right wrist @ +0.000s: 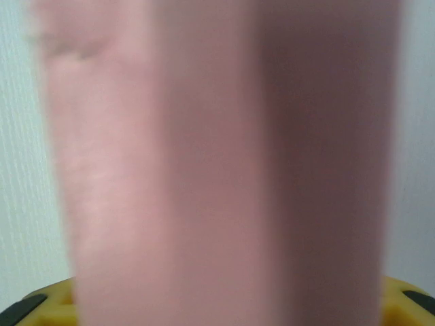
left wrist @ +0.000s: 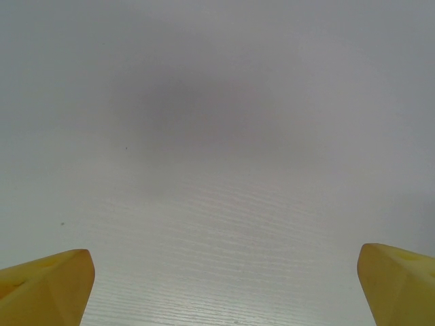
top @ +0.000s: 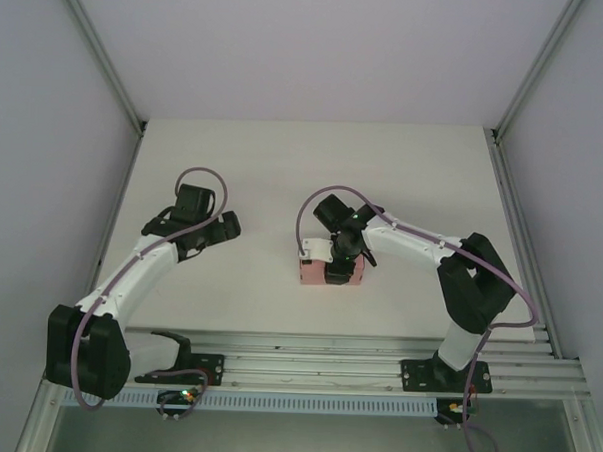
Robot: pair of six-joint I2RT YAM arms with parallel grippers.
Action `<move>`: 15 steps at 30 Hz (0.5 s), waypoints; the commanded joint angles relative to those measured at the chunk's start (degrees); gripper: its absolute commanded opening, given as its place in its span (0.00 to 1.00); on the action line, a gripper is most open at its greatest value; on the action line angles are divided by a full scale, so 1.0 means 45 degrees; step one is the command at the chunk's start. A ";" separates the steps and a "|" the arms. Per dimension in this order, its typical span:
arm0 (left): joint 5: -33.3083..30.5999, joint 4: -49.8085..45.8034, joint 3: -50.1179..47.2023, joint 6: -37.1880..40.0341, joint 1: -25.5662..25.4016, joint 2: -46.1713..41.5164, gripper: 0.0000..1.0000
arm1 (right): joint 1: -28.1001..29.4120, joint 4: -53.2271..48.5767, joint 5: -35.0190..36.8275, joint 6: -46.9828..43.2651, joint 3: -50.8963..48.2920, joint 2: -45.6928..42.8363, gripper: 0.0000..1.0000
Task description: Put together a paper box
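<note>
The pale pink paper box (top: pixel 307 273) lies on the white table (top: pixel 284 165) just in front of centre. My right gripper (top: pixel 342 266) reaches down onto its middle, with pink card showing on either side of it. In the right wrist view the paper box (right wrist: pixel 204 170) is blurred and very close. It spans the gap between the jaws and hides the fingertips, which are closing on it. My left gripper (top: pixel 216 232) hovers over bare table to the left, well apart from the box. Its yellow fingers (left wrist: pixel 47 285) stand wide open with nothing between them.
Grey walls close in the table on the left, back and right. An aluminium rail (top: pixel 326 352) carrying both arm bases runs along the near edge. A purple cable (top: pixel 312 211) loops above the right wrist.
</note>
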 commanded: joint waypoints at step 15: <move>-0.0750 -0.0130 -0.0440 0.0014 0.0148 -0.1478 1.00 | 0.0112 0.8503 0.5421 -0.2812 -0.2026 -0.2327 0.35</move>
